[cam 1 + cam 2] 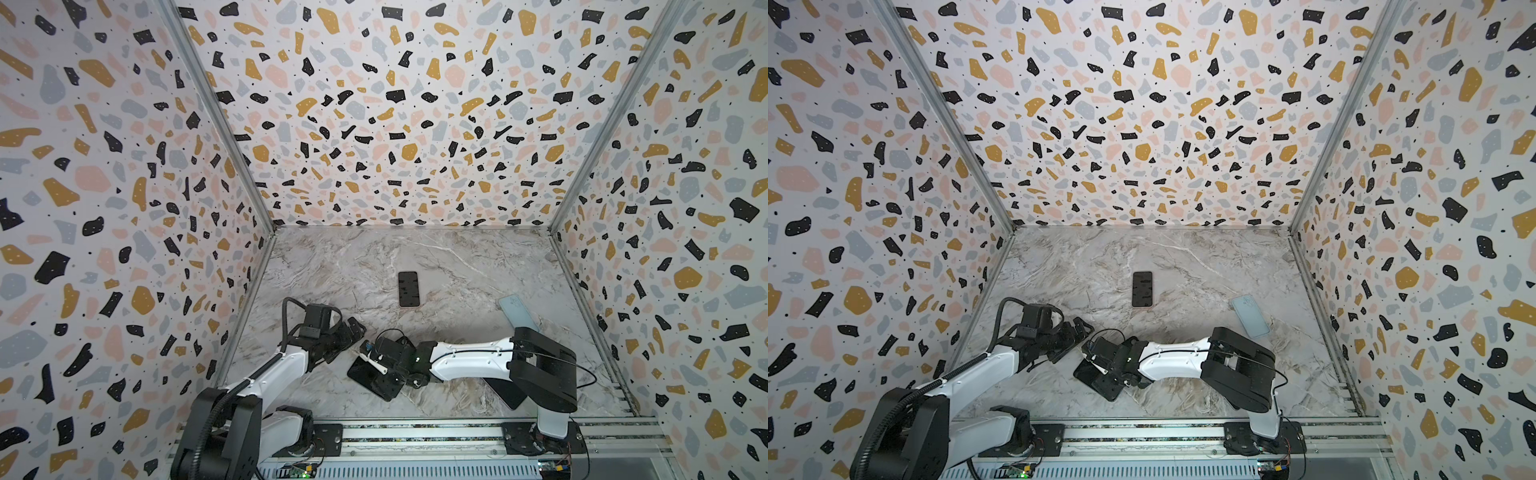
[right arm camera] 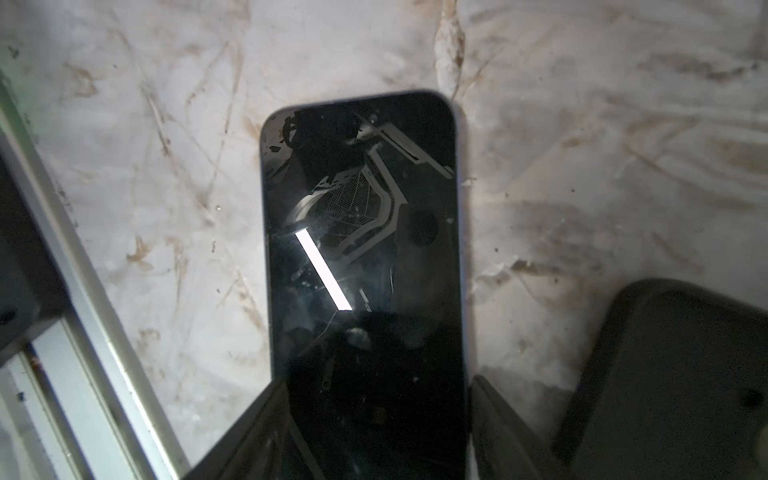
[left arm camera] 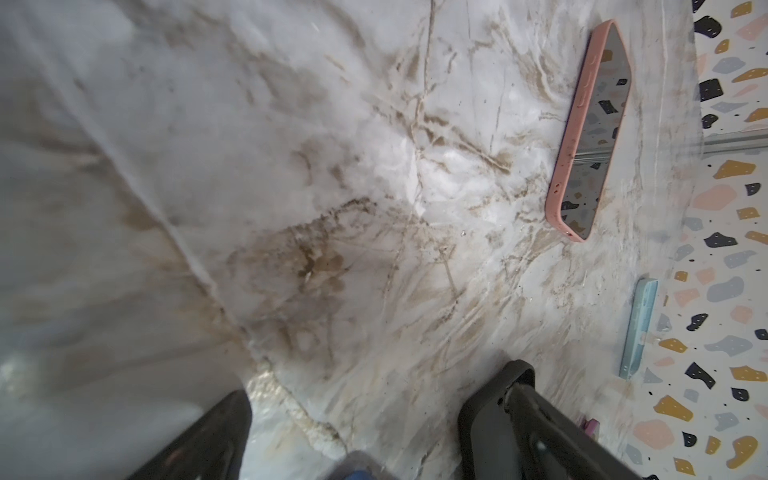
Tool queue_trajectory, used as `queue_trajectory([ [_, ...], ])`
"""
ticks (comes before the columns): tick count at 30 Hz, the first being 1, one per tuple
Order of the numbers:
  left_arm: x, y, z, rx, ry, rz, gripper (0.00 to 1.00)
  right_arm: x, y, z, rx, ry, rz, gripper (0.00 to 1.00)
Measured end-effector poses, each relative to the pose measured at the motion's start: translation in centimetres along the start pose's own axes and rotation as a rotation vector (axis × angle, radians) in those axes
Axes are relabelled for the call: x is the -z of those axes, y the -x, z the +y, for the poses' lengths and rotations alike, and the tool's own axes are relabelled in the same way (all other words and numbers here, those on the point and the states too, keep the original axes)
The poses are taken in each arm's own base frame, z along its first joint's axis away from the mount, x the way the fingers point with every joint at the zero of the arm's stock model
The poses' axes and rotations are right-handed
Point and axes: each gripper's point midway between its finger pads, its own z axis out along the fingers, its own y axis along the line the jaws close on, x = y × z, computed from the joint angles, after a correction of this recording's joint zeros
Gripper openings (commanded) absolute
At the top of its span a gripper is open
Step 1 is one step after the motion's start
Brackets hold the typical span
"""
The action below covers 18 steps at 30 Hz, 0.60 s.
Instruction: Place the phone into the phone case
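Marble-patterned bench [image 1: 457, 266] fills the floor of the booth, and five things stand out on it in both top views. Furthest left, the left hand [image 1: 353, 330] hangs low over bare marble with its fingers wide apart and nothing between them. Just to its right, near the front edge, the bare black phone [image 2: 361, 208] lies flat and screen up, turned at an angle. The right arm reaches across the middle to it, and the right hand [image 2: 380, 382] is down over the phone's near end, one finger on each long side. The wrist view shows both fingers right at the edges, but I cannot tell whether they press on it. Further back, about mid-bench, a pink phone [image 1: 408, 289], already in its pink case, lies screen up by itself. Right of the black phone, the dark case [image 2: 665, 374] lies flat, near it but apart, partly under the right arm. Furthest right, a blue case [image 1: 519, 318] lies close to the right wall.
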Motion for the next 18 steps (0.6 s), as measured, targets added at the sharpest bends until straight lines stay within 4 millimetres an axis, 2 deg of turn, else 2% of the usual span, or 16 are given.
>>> queue_trajectory([
  [3,0.1,0.1,0.1,0.009,-0.001,0.0,1.0,0.1,0.0,0.3,0.012,-0.01,0.013,0.86],
  [10,0.5,1.1,1.1,0.058,0.032,-0.009,1.0,-0.4,-0.2,0.8,0.104,-0.076,0.109,0.93],
  [13,0.7,1.2,1.5,0.068,0.045,-0.008,1.0,-0.9,-0.1,0.9,0.134,-0.108,0.148,0.92],
  [18,0.7,1.2,1.5,0.067,0.046,-0.006,1.0,-1.1,0.3,0.3,0.103,-0.132,0.168,0.8],
])
